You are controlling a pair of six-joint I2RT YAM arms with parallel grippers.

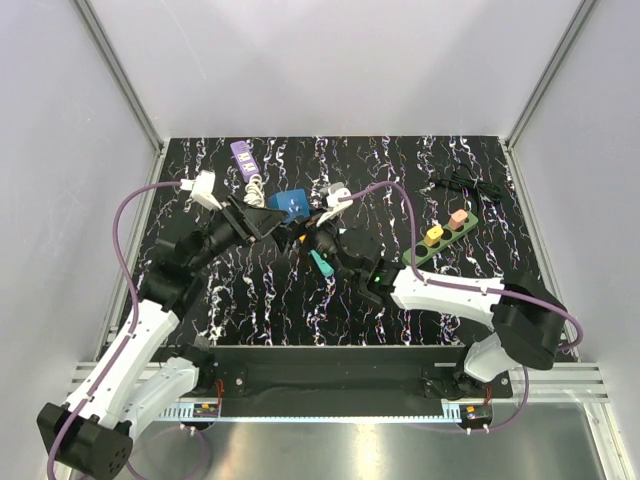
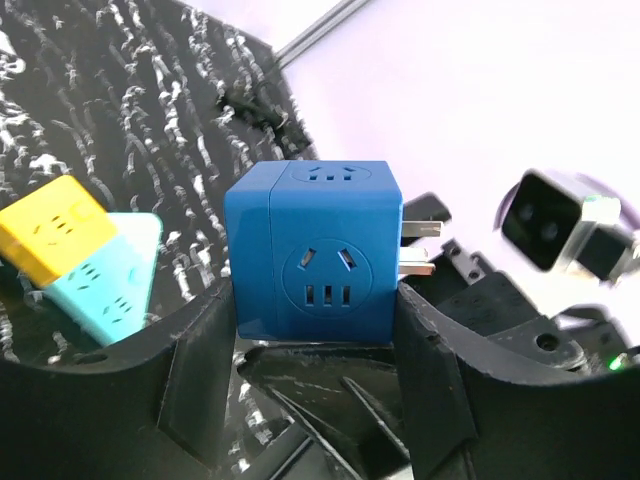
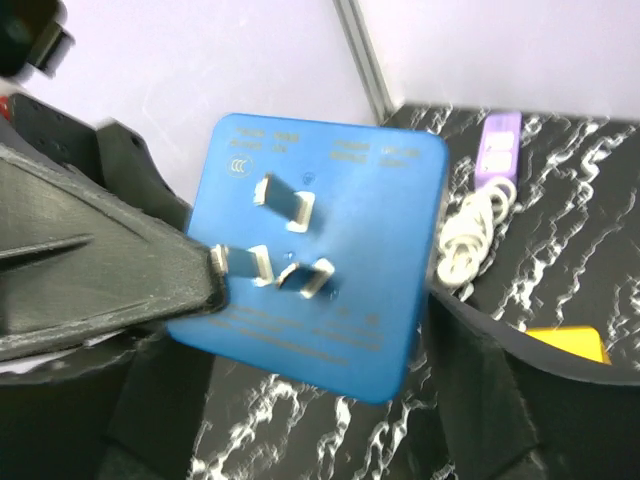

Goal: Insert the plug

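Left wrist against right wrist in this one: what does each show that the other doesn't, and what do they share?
Only the left wrist: the socket faces of the blue cube adapter, with the left gripper clamped on its sides, and a teal cube on the table. Only the right wrist: the adapter's printed back face with all three prongs, plus the purple strip and white coiled cable. Both: the adapter, its prongs, the table.

Bright, even light; soft shadows; wrist views slightly blurred.
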